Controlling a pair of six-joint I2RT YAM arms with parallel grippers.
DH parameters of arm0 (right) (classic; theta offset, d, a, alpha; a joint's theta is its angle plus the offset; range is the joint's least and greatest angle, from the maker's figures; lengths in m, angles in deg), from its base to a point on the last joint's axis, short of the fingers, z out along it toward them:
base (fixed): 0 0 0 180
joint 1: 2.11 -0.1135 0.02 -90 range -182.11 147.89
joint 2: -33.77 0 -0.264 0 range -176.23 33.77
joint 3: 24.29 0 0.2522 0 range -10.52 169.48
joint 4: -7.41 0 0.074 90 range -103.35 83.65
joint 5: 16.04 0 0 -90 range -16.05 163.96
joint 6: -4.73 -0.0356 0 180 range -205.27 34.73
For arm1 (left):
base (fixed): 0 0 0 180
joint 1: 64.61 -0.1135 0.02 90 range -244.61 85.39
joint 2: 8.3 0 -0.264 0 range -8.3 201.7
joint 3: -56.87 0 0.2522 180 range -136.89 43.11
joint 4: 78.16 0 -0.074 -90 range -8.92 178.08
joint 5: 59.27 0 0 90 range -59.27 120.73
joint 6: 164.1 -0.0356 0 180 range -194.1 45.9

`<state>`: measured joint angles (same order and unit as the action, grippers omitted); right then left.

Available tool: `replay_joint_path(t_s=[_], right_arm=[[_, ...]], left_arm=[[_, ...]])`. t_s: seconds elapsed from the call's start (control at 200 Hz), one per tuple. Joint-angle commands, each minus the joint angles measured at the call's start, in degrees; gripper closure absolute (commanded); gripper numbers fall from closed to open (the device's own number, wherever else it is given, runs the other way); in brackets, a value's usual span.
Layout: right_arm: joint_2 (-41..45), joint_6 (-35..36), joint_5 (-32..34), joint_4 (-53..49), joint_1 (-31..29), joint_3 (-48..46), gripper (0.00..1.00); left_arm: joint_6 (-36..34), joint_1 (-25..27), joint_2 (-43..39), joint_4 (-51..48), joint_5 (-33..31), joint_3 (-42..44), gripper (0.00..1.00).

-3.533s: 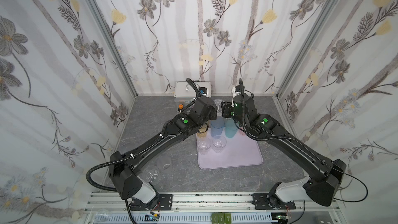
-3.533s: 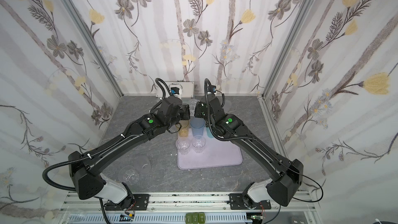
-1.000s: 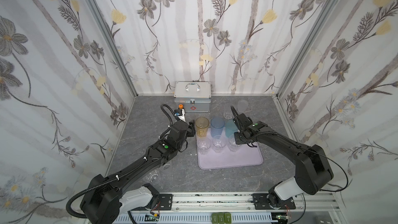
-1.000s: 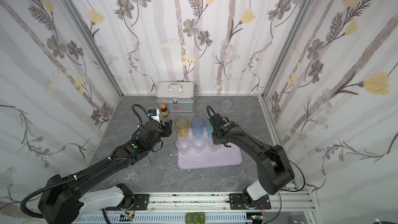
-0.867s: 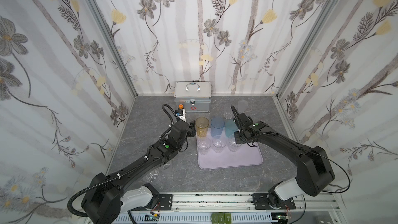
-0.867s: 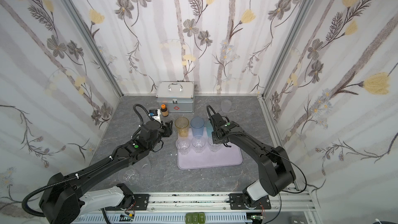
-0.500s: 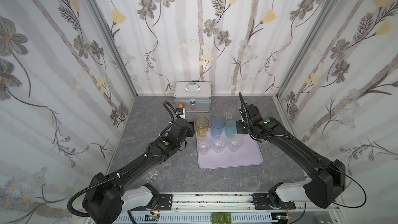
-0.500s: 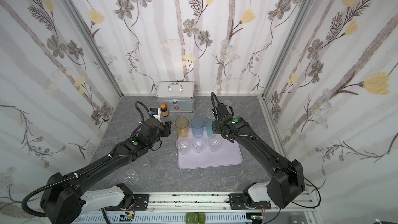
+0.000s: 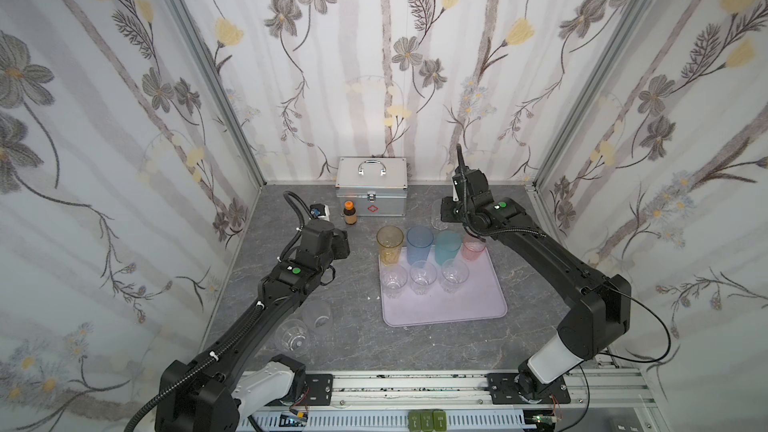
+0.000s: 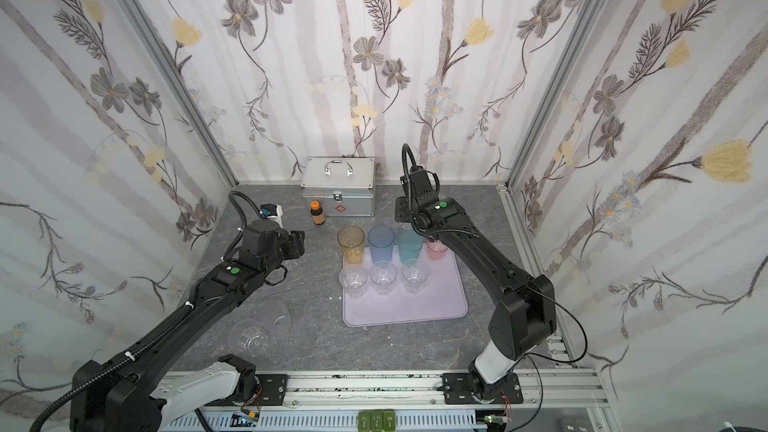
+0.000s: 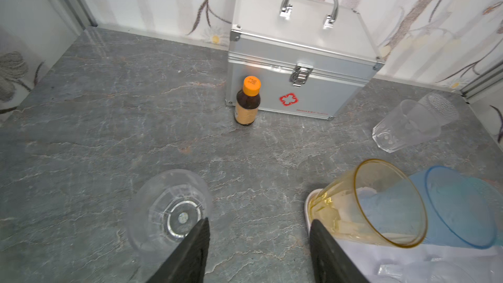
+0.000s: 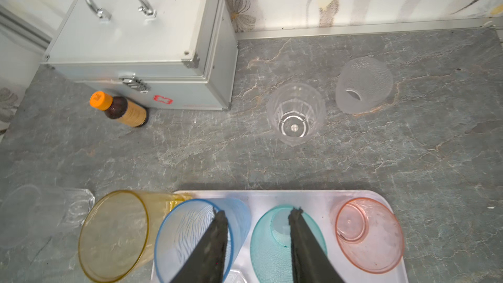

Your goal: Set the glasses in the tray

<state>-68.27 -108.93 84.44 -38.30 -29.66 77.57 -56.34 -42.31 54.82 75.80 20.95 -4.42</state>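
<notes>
My left hand (image 11: 258,223) is spread, empty, high over the table (image 11: 122,104); my right hand (image 12: 257,213) (also spread, holding nothing) hovers above the tray (image 9: 444,305), where seven glasses (image 9: 419,243) stand.

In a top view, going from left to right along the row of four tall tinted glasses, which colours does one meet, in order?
amber glass → blue glass → teal glass → pink glass
</notes>
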Motion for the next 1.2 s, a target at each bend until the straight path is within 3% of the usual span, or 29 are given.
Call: replay_joint_path(t_s=[0.0, 0.415, 1.044, 1.194], right_arm=[[-0.18, -1.47, 0.34, 3.38, 2.65, 1.2, 0.6], [-10.84, -4.76, -6.15, 3.99, 11.32, 5.64, 0.59], [-27.6, -4.71, -8.26, 0.84, 11.98, 14.43, 0.57], [-29.66, -4.77, -8.7, 0.31, 12.15, 16.26, 0.62]], left_arm=[[-1.14, -1.18, -0.23, -0.86, 1.87, 0.02, 0.39], [-3.53, -1.08, 6.93, 3.35, 5.73, -3.99, 0.38], [-2.3, -2.13, 13.53, 7.25, 7.65, -6.11, 0.33], [-2.33, -2.18, 15.32, 8.38, 8.38, -6.33, 0.33]])
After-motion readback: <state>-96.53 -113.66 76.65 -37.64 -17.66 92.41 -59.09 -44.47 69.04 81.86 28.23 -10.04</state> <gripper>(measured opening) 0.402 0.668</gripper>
